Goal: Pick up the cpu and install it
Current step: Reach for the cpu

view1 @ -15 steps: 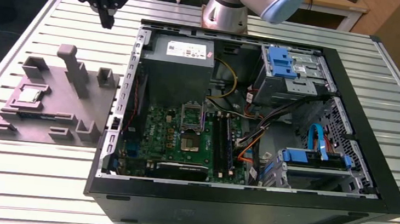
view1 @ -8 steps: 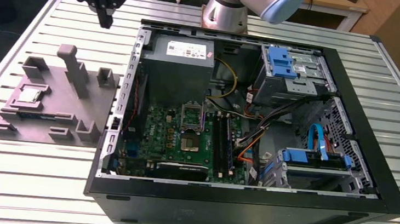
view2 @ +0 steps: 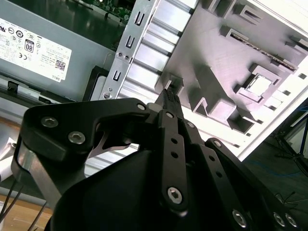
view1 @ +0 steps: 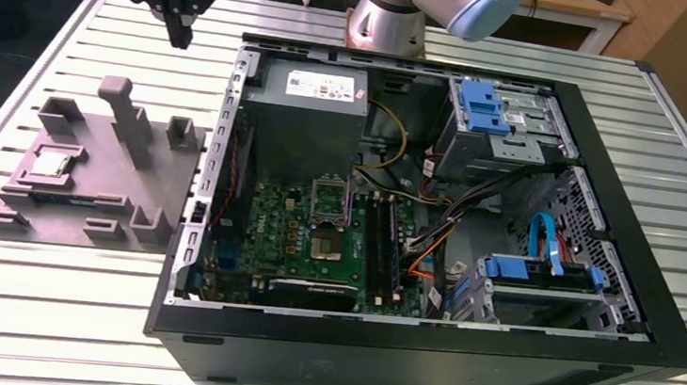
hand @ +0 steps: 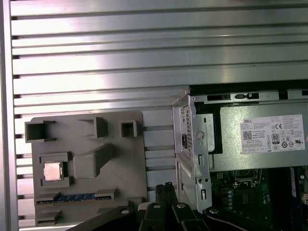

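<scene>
The cpu was not yet picked up: it was seen seated in the grey fixture, at 9 o'clock of the case. The gripper, narrowed and empty, was poised at 11 o'clock.

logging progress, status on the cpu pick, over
End effector shut, empty, up over the slatted table. Cpu lying in its pocket on the grey fixture, not gripped. Nothing on top of it.

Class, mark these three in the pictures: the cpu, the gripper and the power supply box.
cpu (view1: 54, 163): exterior view, middle of its shiny metal top.
gripper (view1: 180, 39): exterior view, at its fingertips.
power supply box (view1: 304, 124): exterior view, bare grey face below its label.
</scene>
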